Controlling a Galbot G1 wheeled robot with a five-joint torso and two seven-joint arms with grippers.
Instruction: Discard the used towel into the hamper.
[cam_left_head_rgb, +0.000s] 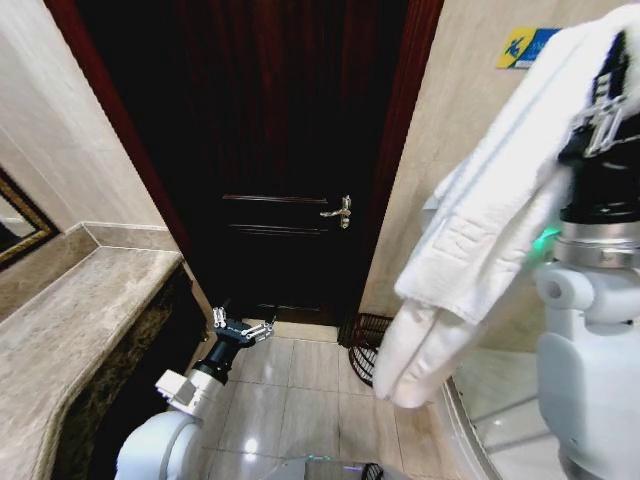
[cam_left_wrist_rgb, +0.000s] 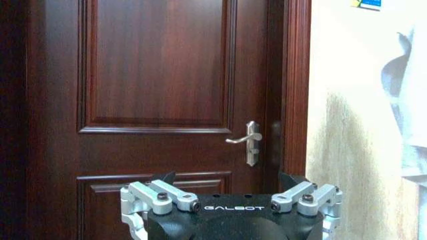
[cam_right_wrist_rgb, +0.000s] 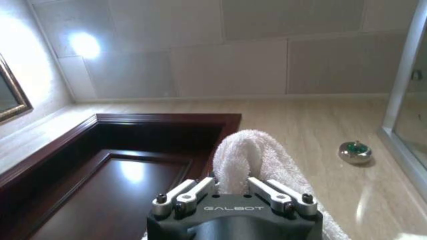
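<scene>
The right gripper (cam_left_head_rgb: 607, 75) is raised high, jaws pinched on a fold of the white towel (cam_left_head_rgb: 480, 230), which hangs above the hamper (cam_left_head_rgb: 366, 345) — on the floor beside the door (cam_left_head_rgb: 270, 150). The left gripper (cam_left_head_rgb: 243, 329) waits low, jaws spread and empty.

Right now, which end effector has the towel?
The right end effector, raised high, is shut on the white towel. The left end effector hangs low near the door, open and empty.

We see the hamper (cam_left_head_rgb: 366, 345) only in part, its right side hidden behind the hanging towel (cam_left_head_rgb: 480, 230). The towel's top runs off the picture's upper edge. The right gripper's (cam_right_wrist_rgb: 232, 189) fingertips are buried in towel folds.
</scene>
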